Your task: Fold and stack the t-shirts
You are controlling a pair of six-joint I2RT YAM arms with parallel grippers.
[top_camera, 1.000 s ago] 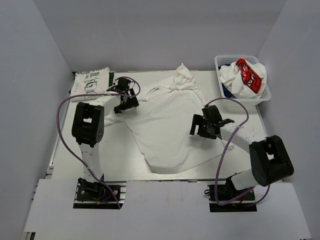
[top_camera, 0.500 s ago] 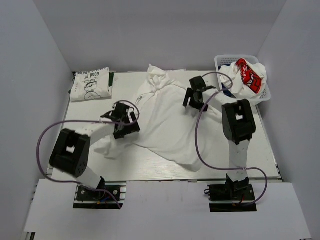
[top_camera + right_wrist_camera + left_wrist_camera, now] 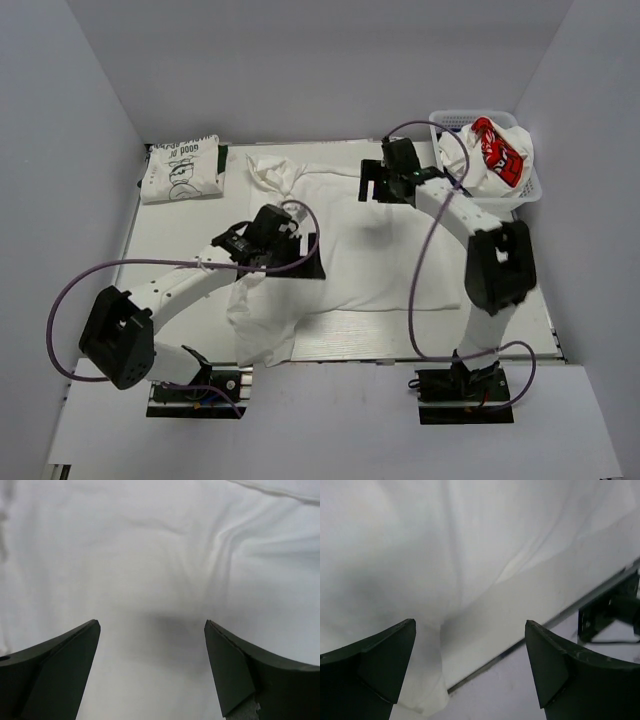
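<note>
That plain white cloth t-shirt [image 3: 380, 265] looks limp and light, best pinched at its bunched corner by the near edge of the pale table [image 3: 170, 250]; left gripper [image 3: 470, 624] and right gripper [image 3: 151, 622] gape empty

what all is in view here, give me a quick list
spread t-shirt: one, white, rumpled across the middle of the table
folded t-shirt: one, white with black drawing, table's far left corner
bundled t-shirts: count unclear, white with a red patch, in the basket
basket: one, white lattice, far right corner
table: one, pale, under everything
cables: two, purple, one looping off each arm
left claw: one, black, open over the spread t-shirt's near left part
right claw: one, black, open over its far right part
</note>
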